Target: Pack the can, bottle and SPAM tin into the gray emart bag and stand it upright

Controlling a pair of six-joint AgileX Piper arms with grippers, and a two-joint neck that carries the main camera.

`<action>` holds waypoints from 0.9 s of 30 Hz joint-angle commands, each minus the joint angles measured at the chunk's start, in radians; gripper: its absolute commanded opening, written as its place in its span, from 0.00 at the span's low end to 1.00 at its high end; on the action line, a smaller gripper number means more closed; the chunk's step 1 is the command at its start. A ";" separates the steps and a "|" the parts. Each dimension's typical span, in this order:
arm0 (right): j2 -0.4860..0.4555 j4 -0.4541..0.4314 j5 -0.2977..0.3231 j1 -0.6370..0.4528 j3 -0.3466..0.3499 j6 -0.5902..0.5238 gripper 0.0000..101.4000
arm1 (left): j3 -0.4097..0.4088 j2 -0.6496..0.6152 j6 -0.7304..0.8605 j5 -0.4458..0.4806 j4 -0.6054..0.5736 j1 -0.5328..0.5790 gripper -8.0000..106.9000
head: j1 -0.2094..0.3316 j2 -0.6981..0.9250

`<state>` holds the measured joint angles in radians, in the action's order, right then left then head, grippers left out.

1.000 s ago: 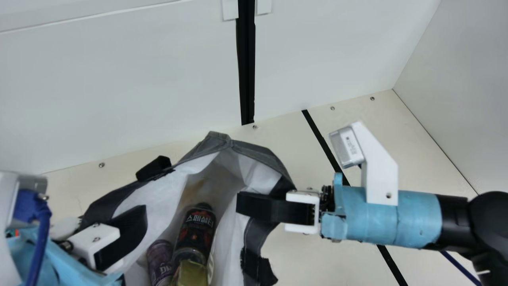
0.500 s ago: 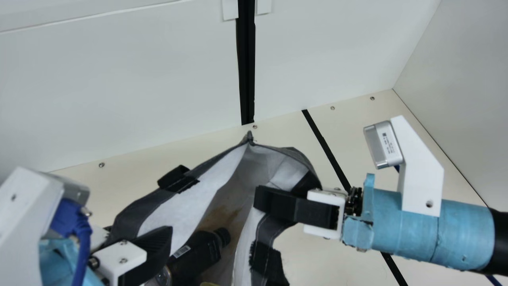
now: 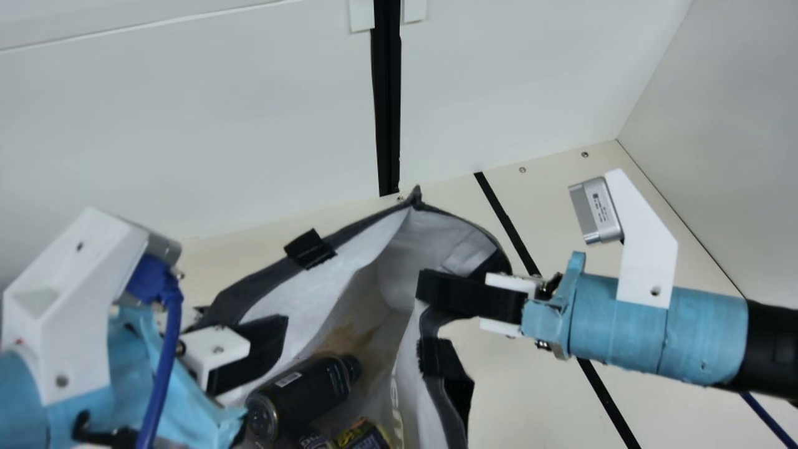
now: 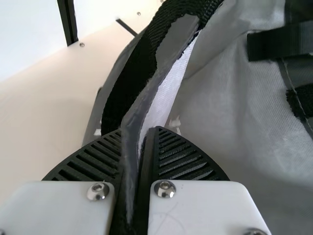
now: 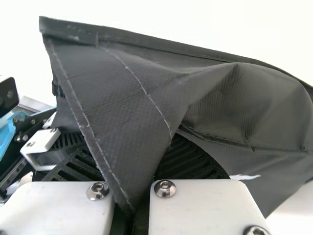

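"So, what has the left gripper (image 3: 269, 333) got?"

"One rim of the gray bag (image 3: 336, 287), pinched tight. The right gripper (image 3: 430, 290) is closed on the rim across the open mouth."

"And the goods?"

"Inside: the dark bottle (image 3: 305, 390) lies over on its side, the SPAM tin (image 3: 366, 436) near it, the can (image 3: 313, 441) between, mostly cut off by the main view's edge."
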<state>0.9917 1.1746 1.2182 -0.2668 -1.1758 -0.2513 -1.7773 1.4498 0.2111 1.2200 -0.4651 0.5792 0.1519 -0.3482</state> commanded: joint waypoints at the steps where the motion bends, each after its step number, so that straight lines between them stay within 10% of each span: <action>1: 0.027 0.050 0.002 -0.005 0.001 -0.056 0.00 | -0.030 0.037 0.043 0.000 -0.024 -0.028 0.00 | 0.023 -0.001; 13: 0.245 0.206 0.002 -0.012 -0.019 -0.271 0.00 | -0.264 0.281 0.167 0.000 -0.055 -0.120 0.00 | 0.023 -0.001; 27: 0.511 0.178 -0.059 0.056 -0.094 -0.452 0.00 | -0.539 0.551 0.165 -0.004 -0.050 -0.162 0.00 | 0.023 -0.001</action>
<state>1.4709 1.3750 1.1649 -0.2181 -1.2672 -0.6891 -2.2779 1.9703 0.3781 1.2194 -0.5157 0.4180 0.1519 -0.3482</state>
